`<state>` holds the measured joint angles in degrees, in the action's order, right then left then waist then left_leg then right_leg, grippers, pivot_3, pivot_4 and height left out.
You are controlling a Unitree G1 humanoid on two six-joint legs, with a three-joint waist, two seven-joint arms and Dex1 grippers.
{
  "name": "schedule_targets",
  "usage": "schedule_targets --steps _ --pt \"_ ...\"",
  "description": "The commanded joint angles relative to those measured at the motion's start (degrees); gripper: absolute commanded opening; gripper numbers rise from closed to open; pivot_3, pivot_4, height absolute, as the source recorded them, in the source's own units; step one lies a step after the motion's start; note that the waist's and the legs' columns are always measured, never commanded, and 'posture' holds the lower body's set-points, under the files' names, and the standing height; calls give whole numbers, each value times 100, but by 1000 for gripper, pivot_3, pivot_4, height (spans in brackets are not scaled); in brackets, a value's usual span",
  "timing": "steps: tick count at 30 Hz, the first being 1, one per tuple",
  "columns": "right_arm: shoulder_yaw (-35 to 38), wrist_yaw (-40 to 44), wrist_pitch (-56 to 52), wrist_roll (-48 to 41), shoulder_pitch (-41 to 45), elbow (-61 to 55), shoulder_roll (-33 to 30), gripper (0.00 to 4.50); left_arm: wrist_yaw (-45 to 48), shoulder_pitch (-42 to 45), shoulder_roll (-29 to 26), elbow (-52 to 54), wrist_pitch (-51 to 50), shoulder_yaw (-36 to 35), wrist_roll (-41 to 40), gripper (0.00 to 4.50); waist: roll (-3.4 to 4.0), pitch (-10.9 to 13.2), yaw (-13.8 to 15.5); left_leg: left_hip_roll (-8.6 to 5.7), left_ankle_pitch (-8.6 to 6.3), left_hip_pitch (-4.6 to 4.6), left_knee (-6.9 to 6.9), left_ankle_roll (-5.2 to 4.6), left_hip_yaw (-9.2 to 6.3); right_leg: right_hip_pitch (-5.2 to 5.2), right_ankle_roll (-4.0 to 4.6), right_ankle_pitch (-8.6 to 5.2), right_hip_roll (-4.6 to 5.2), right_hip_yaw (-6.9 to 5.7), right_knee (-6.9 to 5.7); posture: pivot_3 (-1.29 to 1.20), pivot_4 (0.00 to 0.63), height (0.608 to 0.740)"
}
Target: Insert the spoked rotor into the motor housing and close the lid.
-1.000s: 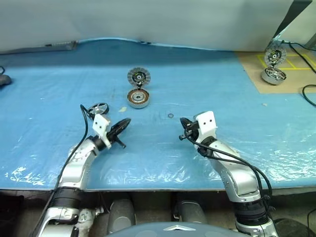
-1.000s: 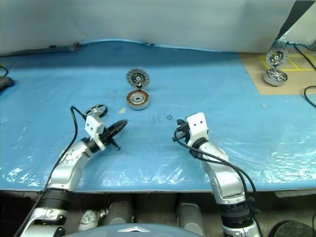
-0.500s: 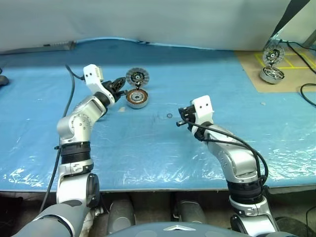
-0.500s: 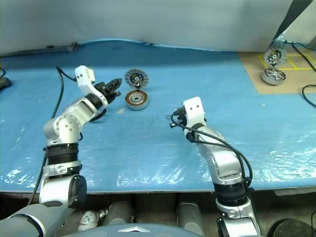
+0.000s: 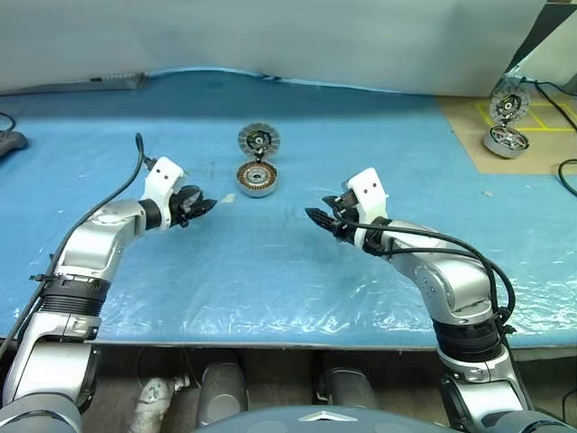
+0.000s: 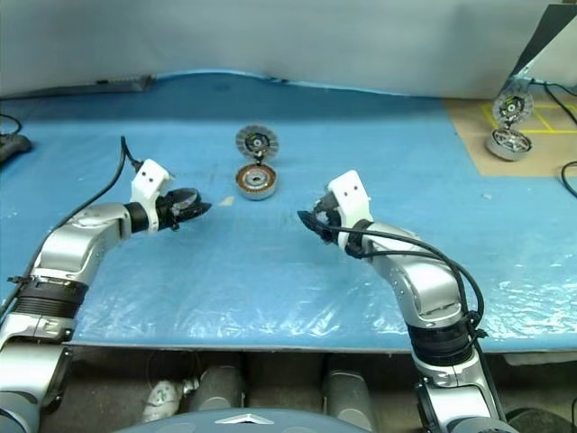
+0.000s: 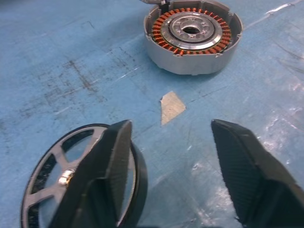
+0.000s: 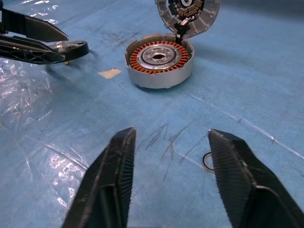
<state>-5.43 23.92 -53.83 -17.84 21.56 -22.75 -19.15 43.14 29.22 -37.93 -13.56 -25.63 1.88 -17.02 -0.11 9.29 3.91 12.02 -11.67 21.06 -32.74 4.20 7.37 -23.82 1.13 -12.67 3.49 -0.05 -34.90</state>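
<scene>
The motor housing (image 5: 254, 178) sits open on the blue sheet, its copper windings (image 7: 192, 29) showing. The lid (image 5: 259, 141) stands upright behind it, ribbed face toward me, joined at the rim. The spoked rotor (image 7: 57, 178) lies flat on the sheet to the left of the housing, partly behind one finger of my left gripper (image 5: 200, 207). That gripper is open, pointing toward the housing, with nothing held. My right gripper (image 5: 317, 218) is open and empty, low over the sheet to the right of the housing, aimed at it (image 8: 160, 61).
A scrap of tan tape (image 7: 171, 105) lies between rotor and housing. A small dark ring (image 8: 207, 161) lies on the sheet near my right gripper. A second motor unit (image 5: 503, 140) stands on tan cardboard at the back right, with cables beside it.
Both grippers have gone from shut to open. My left arm swung up toward the housing, then came back down by the rotor. My right gripper lifted a little and turned toward the housing.
</scene>
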Motion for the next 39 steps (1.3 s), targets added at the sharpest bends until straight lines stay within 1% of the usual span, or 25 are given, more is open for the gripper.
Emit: schedule_targets --steps 1,2,3,17,21,23,26,30,35,39 --pt "-76 -26 277 95 -48 33 -15 3776 59 12 92 -68 396 -203 60 4102 0 0 11 0 0 0 0 0 0 0 0 0 0 -1 0 0 150 740" --pt "-84 -36 298 98 -52 37 -3 4098 70 -17 127 -63 410 -206 56 4433 0 0 12 -1 0 1 0 0 0 0 0 0 0 -1 0 0 150 740" --pt "-85 -46 314 100 -45 45 11 4464 48 -32 178 -58 420 -227 41 4500 0 0 12 -1 0 2 0 0 0 0 0 0 1 -1 0 0 150 740" --pt "-199 -213 508 410 223 255 26 4489 -62 -79 342 -31 569 -374 112 4500 0 0 6 0 0 -1 0 0 0 0 1 0 0 0 -7 0 150 740" --pt "-558 -96 399 653 896 760 -29 4489 -371 -137 553 -29 1068 -611 134 4500 0 0 -15 0 0 -1 -4 1 0 -1 0 0 0 2 -8 0 150 740" --pt "-753 80 427 781 1417 1295 -58 4489 -374 -218 634 -12 1063 -695 41 4500 0 0 -29 2 2 -4 -6 3 0 -1 1 0 -2 4 -12 0 150 740" --pt "-1075 412 470 956 2404 2441 17 4489 -268 -525 670 165 1245 -731 5 4500 0 0 -96 1 3 -8 -7 5 2 -2 3 -1 -2 7 -23 0 150 740" --pt "-1429 790 955 1288 3620 4276 373 4489 -204 -913 684 529 1181 -762 -64 4500 -1 1 -133 3 3 8 -7 5 1 -18 9 -4 -1 1 -35 0 150 740" --pt "-1781 1429 1887 1666 4551 6009 916 4489 -217 -1252 720 1132 874 -779 -189 4500 -3 2 -140 12 3 22 -7 4 -1 -28 27 -14 -1 -17 -52 0 150 740" --pt "-1857 1803 2522 1919 4989 6893 1298 4489 -236 -1514 693 1605 671 -727 -200 4500 -2 2 -144 29 3 30 -12 4 0 -34 42 -22 -3 -35 -62 0 150 740"
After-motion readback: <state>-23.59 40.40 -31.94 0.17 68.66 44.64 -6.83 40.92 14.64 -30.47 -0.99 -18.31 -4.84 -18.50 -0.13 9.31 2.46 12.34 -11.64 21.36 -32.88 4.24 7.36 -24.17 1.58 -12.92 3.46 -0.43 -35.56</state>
